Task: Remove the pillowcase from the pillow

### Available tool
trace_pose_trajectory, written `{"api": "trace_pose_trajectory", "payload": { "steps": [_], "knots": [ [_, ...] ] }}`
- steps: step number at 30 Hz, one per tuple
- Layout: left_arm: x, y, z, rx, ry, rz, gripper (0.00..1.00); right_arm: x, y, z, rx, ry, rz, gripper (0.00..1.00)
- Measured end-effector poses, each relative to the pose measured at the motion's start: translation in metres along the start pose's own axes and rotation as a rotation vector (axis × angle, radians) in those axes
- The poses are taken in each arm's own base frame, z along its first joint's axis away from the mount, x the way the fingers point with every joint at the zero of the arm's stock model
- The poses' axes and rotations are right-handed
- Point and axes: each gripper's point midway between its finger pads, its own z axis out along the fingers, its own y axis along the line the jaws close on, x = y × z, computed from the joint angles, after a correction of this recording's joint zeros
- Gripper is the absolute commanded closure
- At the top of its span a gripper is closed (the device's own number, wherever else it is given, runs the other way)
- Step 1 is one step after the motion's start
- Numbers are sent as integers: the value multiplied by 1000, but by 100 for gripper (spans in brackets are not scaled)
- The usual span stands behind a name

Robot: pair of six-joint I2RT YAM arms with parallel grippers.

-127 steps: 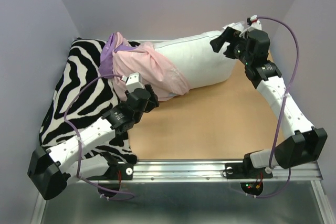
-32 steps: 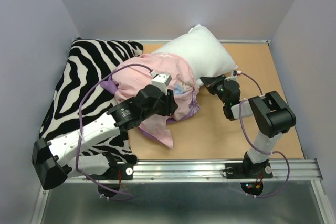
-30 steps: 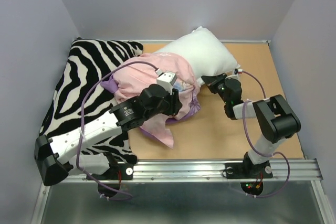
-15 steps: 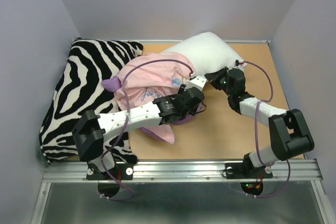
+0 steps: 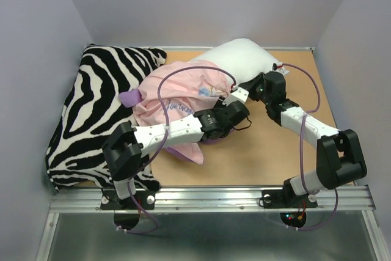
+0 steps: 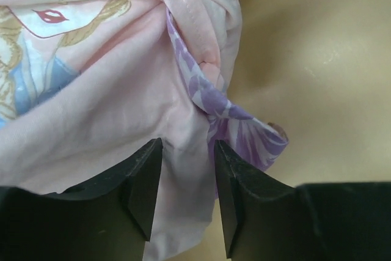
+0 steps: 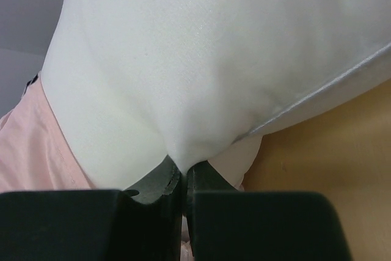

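Risk, nearest first: left gripper (image 6: 186, 151) stands with jaws apart over the pillowcase (image 6: 104, 90). Pink fabric shows in the gap but is not visibly pinched. If the jaws close on the top layer alone, or catch only the twisted purple fold at centre right of the left wrist view, the cloth would likely slip out or stretch instead of sliding off. In the top view the pillowcase (image 5: 177, 93) lies bunched at frame centre, its left edge against the zebra cushion (image 5: 91, 108). It covers the lower-left end of the pillow (image 5: 241, 59), which lies at upper centre on the table (image 5: 269, 151). Farther back, right gripper (image 7: 183, 172) is clamped tight on a small pucker of the pillow's white cover. So thin a pinch could pull free under a counter-tug. Wrist views show both grips close up, which the arms hide from above. Only the top view shows how much pillow is bare.
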Motion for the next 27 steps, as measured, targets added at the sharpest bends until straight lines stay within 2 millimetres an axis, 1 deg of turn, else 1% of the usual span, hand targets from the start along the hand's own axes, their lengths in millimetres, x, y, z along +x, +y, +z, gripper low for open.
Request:
{"api": "trace_pose_trajectory", "payload": {
  "steps": [1,2,3,4,7,10,11,14,17,18,19,20,21,22,23,25,27],
  "knots": [
    [4,0,2,-5,9,10,68,-1,0,0,6,3,-3,100],
    [6,1,3,-14,15,14,81,-2,1,0,11,6,-7,99],
    [9,2,5,-27,23,21,87,-4,4,-1,19,8,-16,100],
    [11,4,6,-39,28,24,100,-9,7,-1,22,5,-25,100],
    [13,12,6,-77,34,18,100,-23,19,-3,27,-7,-49,99],
    [11,22,5,-112,33,-9,100,-39,24,-5,45,-13,-64,100],
    [8,27,3,-124,26,-29,100,-45,22,-6,54,-18,-65,100],
    [-2,43,-7,-125,-3,-108,100,-75,13,-14,99,-20,-51,100],
    [-18,67,-22,-116,-49,-219,100,-113,7,-25,127,-43,-19,100],
    [-26,80,-30,-114,-75,-270,100,-126,4,-30,138,-55,-9,99],
    [-30,90,-35,-119,-90,-299,100,-145,1,-36,159,-78,0,99],
    [-34,103,-41,-127,-108,-335,100,-164,-3,-40,181,-108,6,100],
    [-37,116,-46,-138,-124,-364,100,-172,-1,-43,184,-121,7,100],
    [-39,129,-52,-150,-140,-394,100,-190,-5,-47,203,-149,12,99],
    [-39,136,-54,-158,-146,-410,100,-202,-4,-51,210,-168,13,100],
    [-39,159,-64,-184,-162,-458,100,-217,-2,-58,224,-185,17,99],
    [-36,172,-70,-199,-164,-488,100,-228,5,-59,217,-197,15,99]
  ]
}}
